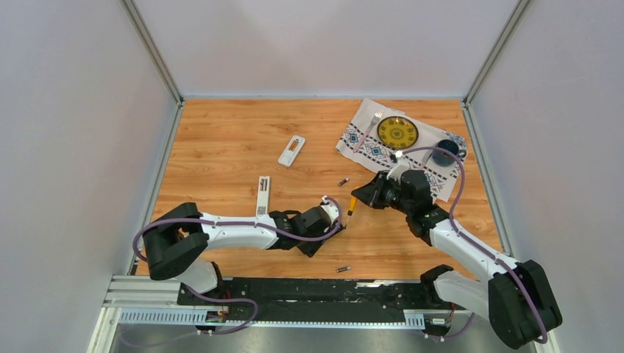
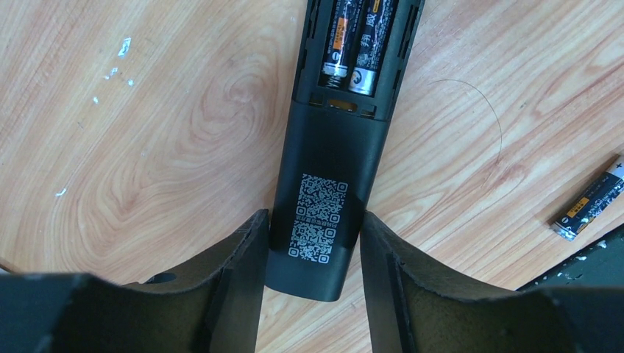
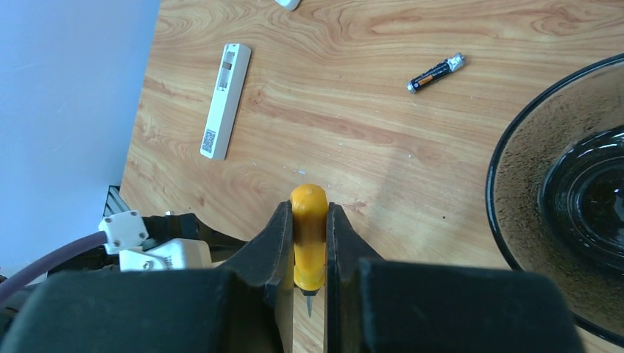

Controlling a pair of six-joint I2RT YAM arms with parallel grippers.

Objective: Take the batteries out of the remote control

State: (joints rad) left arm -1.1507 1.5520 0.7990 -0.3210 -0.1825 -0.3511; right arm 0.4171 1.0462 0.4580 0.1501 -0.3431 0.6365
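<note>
A black remote (image 2: 331, 158) lies back up with its battery bay open. Two batteries (image 2: 357, 40) sit side by side in the bay. My left gripper (image 2: 313, 224) is part open around the remote's lower end, one finger on each side; it also shows in the top view (image 1: 327, 223). My right gripper (image 3: 309, 213) is shut on a yellow screwdriver handle (image 3: 309, 235), the blade pointing back between the fingers. In the top view the screwdriver (image 1: 352, 205) hangs just right of the left gripper. Loose batteries lie on the table (image 1: 343, 181), (image 1: 344, 269), (image 2: 591, 207), (image 3: 437, 73).
A white remote (image 1: 292, 151) and a slim white remote (image 1: 263, 195), also in the right wrist view (image 3: 226, 99), lie left of centre. A patterned cloth (image 1: 368, 143) at the back right carries a yellow plate (image 1: 397, 132), a fork and a dark cup (image 1: 445, 153). A dark round rim (image 3: 508, 147) fills the right wrist view's right side.
</note>
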